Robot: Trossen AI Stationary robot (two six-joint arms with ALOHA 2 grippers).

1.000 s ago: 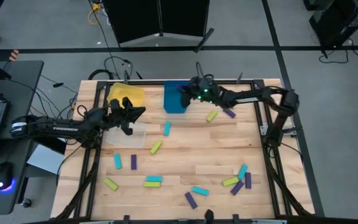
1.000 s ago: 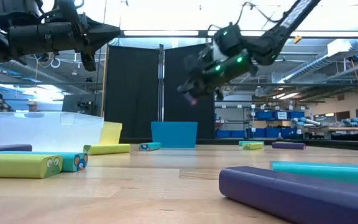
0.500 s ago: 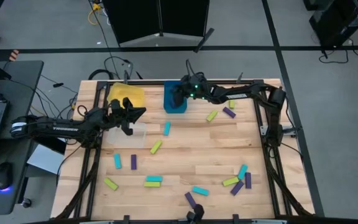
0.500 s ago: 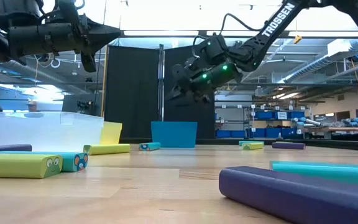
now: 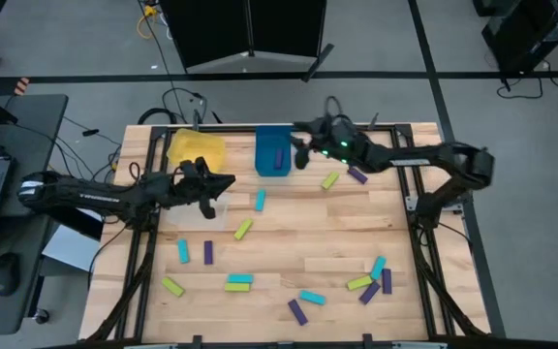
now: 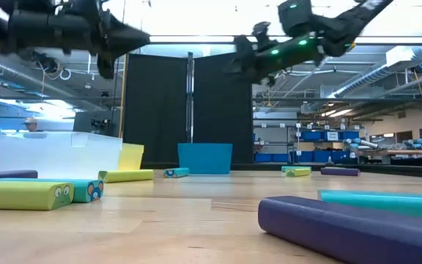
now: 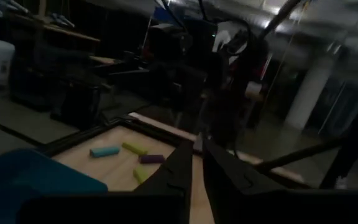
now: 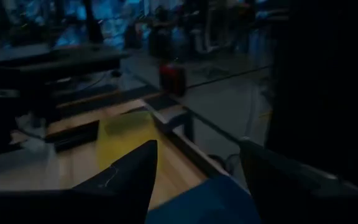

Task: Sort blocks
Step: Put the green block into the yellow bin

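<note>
Small flat lime, teal and dark purple blocks [image 5: 243, 229] lie scattered across the pale wooden bench [image 5: 289, 237] (one purple bar sits inside the blue bin [image 5: 273, 151]), the right pincer [image 5: 301, 147] spread open just beside that bin, the left pincer [image 5: 223, 183] closed and empty over the clear bin [image 5: 200, 212].

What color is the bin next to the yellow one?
Blue bin, clearest in the high view.
</note>
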